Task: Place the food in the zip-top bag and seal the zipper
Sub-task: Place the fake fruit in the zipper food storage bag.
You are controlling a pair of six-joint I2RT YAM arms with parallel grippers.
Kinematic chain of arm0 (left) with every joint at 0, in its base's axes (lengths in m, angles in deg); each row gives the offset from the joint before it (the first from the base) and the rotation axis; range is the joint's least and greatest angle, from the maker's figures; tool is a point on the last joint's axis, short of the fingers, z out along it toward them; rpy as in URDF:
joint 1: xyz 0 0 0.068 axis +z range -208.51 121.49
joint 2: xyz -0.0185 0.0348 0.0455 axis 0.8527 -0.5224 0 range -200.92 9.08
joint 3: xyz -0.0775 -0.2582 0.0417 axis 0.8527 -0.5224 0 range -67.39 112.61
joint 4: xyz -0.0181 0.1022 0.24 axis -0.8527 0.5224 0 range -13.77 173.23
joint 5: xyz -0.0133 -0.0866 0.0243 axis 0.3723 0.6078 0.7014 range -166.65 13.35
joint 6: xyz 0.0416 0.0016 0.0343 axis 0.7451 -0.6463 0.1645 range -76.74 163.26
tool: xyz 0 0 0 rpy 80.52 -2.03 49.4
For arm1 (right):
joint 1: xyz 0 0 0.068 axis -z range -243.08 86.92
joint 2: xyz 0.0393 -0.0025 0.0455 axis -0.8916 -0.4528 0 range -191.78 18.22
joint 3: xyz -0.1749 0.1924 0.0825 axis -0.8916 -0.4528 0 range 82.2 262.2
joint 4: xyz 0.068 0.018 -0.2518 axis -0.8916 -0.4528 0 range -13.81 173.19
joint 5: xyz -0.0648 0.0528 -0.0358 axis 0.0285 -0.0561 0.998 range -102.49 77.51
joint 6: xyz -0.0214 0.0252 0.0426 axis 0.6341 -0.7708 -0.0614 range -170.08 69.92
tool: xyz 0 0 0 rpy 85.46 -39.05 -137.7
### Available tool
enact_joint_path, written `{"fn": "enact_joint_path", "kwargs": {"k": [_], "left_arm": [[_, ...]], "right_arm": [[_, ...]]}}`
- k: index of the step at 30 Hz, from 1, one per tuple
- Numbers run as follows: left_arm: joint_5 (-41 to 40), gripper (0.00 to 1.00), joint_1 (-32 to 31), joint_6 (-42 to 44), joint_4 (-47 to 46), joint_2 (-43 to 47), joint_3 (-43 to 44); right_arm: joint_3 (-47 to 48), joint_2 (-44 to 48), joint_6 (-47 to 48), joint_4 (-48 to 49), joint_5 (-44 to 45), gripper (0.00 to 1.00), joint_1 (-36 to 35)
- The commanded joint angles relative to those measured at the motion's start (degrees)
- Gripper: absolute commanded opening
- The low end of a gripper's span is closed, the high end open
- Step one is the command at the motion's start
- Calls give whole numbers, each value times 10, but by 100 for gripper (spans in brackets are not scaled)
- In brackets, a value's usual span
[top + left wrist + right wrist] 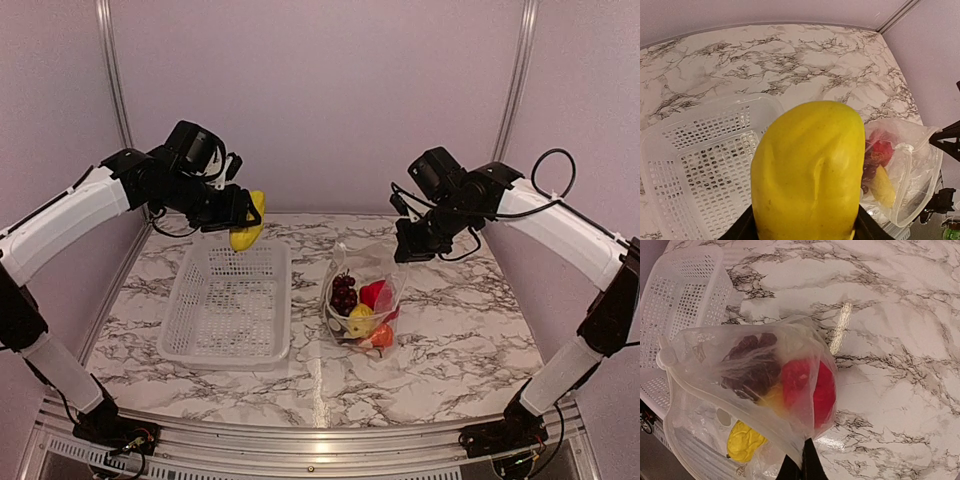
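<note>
My left gripper (pixel 240 212) is shut on a yellow food piece (pixel 247 226) and holds it in the air over the far edge of the white basket (pixel 200 330). In the left wrist view the yellow piece (pixel 807 170) fills the middle. The clear zip-top bag (pixel 366 290) stands on the table right of the basket, holding dark grapes (pixel 343 293), a red pepper (pixel 376 294), a yellow piece (pixel 360 320) and an orange fruit (pixel 381 336). My right gripper (pixel 802 462) is shut on the bag's mouth edge (pixel 790 440) and holds it up. The zipper is not distinct.
The white perforated basket (pixel 700 150) is empty and lies left of the bag (pixel 910 175). Metal frame posts stand at the back corners, with purple walls behind. The marble table edge runs along the front.
</note>
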Motion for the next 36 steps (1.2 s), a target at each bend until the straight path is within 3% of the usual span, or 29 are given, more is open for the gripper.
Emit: {"fn": "enact_joint_path", "kwargs": {"k": [1,7,13,19,26,30,36], "left_arm": [[81,43,-29,-70,-103,36,-23],[143,41,-86,-113,-221,34,-55],[182,39,-131,-153,-226,-5,-33],[252,38,-146,-236,-297,-24,-57],[324,37,-155,-348,-305,-72,-47],[335,36,-158,-359,-257,-102,-25],[345,37,-160,-395,-255,-121,-27]], "right_arm": [[35,-9,3,-8,-13,0,-3],[39,-15,-5,2,-42,0,-4],[40,-15,-9,3,-48,0,-3],[35,-13,-14,8,-55,0,-4],[36,-11,-15,11,-55,0,-4],[36,-12,-15,12,-58,0,-4],[42,-12,-12,12,-58,0,-4]]}}
